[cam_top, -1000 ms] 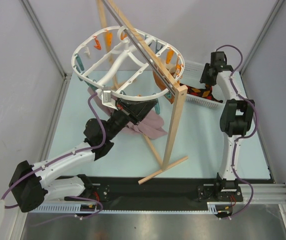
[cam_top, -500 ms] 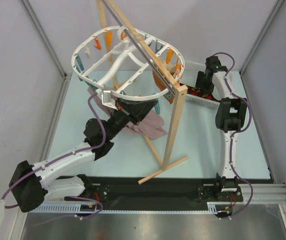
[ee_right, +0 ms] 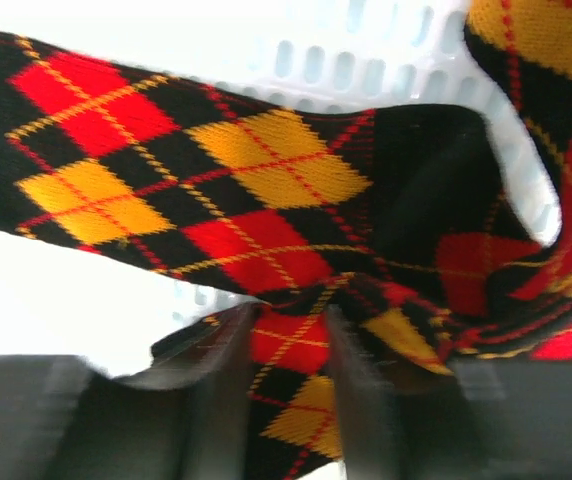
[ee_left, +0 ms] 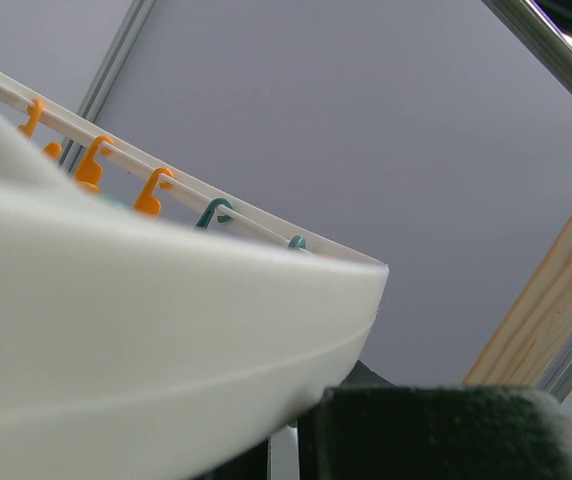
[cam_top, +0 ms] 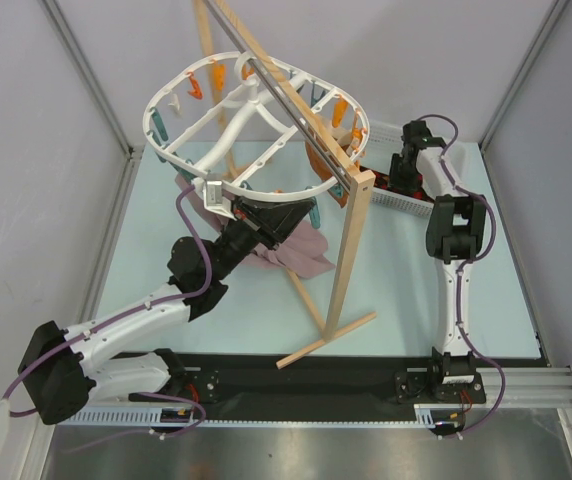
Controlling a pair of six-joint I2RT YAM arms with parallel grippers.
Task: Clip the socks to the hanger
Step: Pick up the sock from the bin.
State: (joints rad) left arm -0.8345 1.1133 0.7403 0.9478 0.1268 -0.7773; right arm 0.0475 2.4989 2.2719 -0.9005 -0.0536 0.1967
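The hanger, a white oval frame ringed with orange and teal clips, hangs from the stand's rod. My left gripper is shut on its near rim, which fills the left wrist view as a broad white band beside my dark finger pad. The socks, black with red and orange-yellow diamonds, lie crumpled in a white basket at the back right. My right gripper reaches down into it. In its wrist view the gripper is closing on a bunched fold of sock between its fingers.
A wooden stand with a metal rod crosses the table's middle, between the two arms. A mauve-pink cloth hangs under the hanger near my left gripper. A plain orange garment hangs on the hanger's far right side.
My right arm has swung left and down into the basket onto the socks, and its jaws are about as far open as before, around the fabric. The left arm and hanger have not moved.
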